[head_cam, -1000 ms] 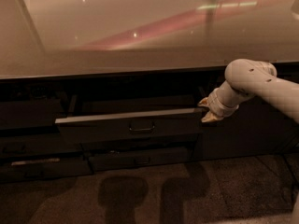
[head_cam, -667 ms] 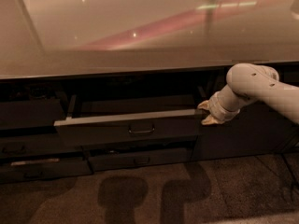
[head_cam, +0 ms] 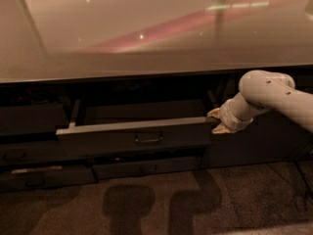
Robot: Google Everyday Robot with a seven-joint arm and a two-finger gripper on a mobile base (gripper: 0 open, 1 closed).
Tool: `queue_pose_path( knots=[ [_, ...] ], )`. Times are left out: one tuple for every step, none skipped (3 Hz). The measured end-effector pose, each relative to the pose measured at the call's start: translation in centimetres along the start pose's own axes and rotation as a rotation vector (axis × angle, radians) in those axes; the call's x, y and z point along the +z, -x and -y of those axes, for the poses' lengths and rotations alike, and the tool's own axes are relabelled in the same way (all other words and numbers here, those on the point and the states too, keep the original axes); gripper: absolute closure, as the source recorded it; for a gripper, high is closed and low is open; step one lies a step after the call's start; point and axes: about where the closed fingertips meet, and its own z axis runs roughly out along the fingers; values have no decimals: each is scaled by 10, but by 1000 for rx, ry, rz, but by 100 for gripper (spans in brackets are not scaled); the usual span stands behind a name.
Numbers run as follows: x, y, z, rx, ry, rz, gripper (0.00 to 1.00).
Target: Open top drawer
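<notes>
- Since the earlier frames, the wide dark grey top drawer [head_cam: 98,140] with the pale top edge sits a little further out of the cabinet. The white arm's gripper [head_cam: 216,121] has come slightly toward the camera with it.
- The gripper is at the right end of the drawer front, touching that corner, well away from the small centred loop handle [head_cam: 148,138]. I cannot tell whether it is clamped on the edge or merely hooked against it.
- The drawer hangs partly open under the glossy beige desk [head_cam: 146,38], above the shorter grey drawer fronts [head_cam: 146,168].
- Risk: the pull acts at one end rather than the middle, so the drawer may skew on its rails and bind.
- Risk: with so little purchase on a corner, the gripper may slip off sideways and leave the drawer half open.
- Risk: the bulky arm joint [head_cam: 266,87] sits just beneath the desk edge, so any lift could knock it.
- The drawer's long axis runs left to right along the desk front, rising slightly to the right in the view. Its face points out toward the camera, which looks to be the direction it slides.
</notes>
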Motion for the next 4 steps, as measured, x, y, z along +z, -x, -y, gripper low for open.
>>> queue_pose_path(
  knots=[
    [-1,1,-12,-10,-5,-2,100],
    [-1,1,-12,-10,-5,-2,100],
    [-3,1,-11,-10,-5,-2,76],
    [-4,2,-11,-10,-5,-2,53]
  ],
)
